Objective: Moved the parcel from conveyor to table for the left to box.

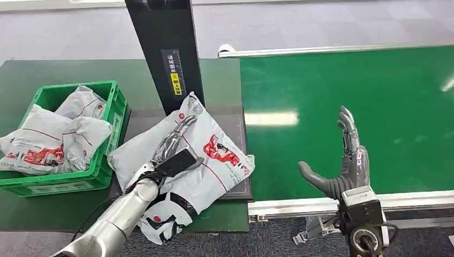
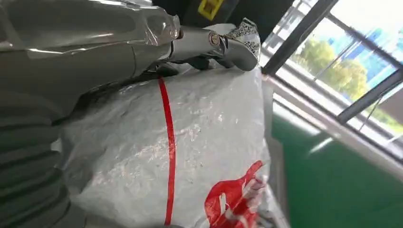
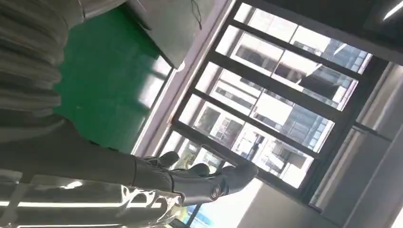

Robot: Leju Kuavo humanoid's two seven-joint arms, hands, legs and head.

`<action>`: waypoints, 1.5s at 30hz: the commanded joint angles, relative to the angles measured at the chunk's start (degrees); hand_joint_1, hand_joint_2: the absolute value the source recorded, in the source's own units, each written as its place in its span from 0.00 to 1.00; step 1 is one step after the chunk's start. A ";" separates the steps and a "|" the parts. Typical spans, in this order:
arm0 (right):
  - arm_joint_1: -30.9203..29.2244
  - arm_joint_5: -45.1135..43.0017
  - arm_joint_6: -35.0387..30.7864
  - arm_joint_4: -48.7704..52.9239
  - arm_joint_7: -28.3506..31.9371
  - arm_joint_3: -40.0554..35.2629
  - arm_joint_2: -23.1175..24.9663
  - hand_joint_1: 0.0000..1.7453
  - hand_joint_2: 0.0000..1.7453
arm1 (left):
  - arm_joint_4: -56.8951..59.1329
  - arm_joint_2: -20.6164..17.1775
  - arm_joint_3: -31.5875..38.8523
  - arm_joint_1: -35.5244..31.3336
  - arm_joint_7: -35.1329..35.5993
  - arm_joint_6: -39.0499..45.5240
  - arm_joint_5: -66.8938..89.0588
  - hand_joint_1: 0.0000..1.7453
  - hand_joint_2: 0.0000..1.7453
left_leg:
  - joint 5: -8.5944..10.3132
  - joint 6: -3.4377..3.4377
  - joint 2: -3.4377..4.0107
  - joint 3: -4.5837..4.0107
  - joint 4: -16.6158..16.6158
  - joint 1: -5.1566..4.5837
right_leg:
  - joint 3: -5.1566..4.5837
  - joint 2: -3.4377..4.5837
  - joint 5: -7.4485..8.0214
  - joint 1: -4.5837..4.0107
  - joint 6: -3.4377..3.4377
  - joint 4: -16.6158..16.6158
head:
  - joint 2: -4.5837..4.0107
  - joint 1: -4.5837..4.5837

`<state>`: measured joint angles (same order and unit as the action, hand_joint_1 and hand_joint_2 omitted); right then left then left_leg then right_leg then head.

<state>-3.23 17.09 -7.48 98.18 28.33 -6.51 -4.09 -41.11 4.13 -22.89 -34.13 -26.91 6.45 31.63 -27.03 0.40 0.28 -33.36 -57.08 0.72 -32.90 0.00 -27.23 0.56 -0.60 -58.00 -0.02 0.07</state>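
The parcel [image 1: 214, 155], a white plastic mailer with a red logo and a thin red line, lay on the dark table [image 1: 32, 75], tilted with one corner toward twelve o'clock against the foot of a black post [image 1: 163, 48] and its long edge just beside the conveyor [image 1: 348, 107] at three o'clock. And there was the left hand [image 1: 171, 144], flat on top of the parcel, fingers stretched toward one o'clock and pressing on the plastic; nothing was clasped in it, and whether any finger hooked under an edge I cannot tell. Up close from the left wrist, the fingers [image 2: 228, 47] lay along the crinkled white surface of the parcel [image 2: 204, 142], near the red line. The near end, white with black and red print, poked out beneath the left forearm at the table's near edge, around six o'clock of the parcel.

Out at nine o'clock sat the green crate [image 1: 115, 107], with white mailers [image 1: 59, 139] piled in it and one spilling over its left rim.

Over at three to four o'clock, the right hand [image 1: 345, 166] stood above the green belt, palm open, fingers close together and pointing to twelve, thumb out toward nine, holding nothing. From the right wrist, that hand [image 3: 190, 180] showed against big windows [image 3: 280, 104]
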 commanded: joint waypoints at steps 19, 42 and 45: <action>-5.58 -1.85 -0.94 -8.19 0.69 -3.77 -1.70 0.00 1.00 | 10.49 -0.93 -6.05 -2.55 -0.63 0.82 -1.56 1.00 1.00 | 0.00 -0.02 0.11 0.15 0.11 -0.02 | 0.13 0.16 0.03 0.01 0.02 0.08 | 0.00 0.00; -1.54 -2.05 -3.91 -5.39 0.49 -1.62 -0.89 0.00 1.00 | -24.90 -10.13 3.90 -1.77 -0.67 21.04 -6.57 1.00 1.00 | -0.02 -0.01 0.07 -0.03 0.01 0.06 | -0.03 0.10 0.01 -0.08 0.05 0.01 | 0.00 0.02; -1.58 -2.05 -3.95 -5.38 0.49 -1.62 -0.89 0.00 1.00 | -24.56 -9.97 3.69 -1.64 -0.74 21.20 -6.32 1.00 1.00 | 0.00 -0.03 0.02 0.07 0.09 0.01 | 0.06 0.07 0.00 -0.03 0.04 0.06 | 0.00 -0.02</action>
<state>-4.50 15.10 -11.25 94.44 28.83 -8.41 -5.31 -59.16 -3.23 -21.36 -35.93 -28.17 27.74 25.14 -27.03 0.41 0.25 -33.38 -57.06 0.74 -32.90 -0.01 -27.25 0.53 -0.58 -58.02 -0.02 0.04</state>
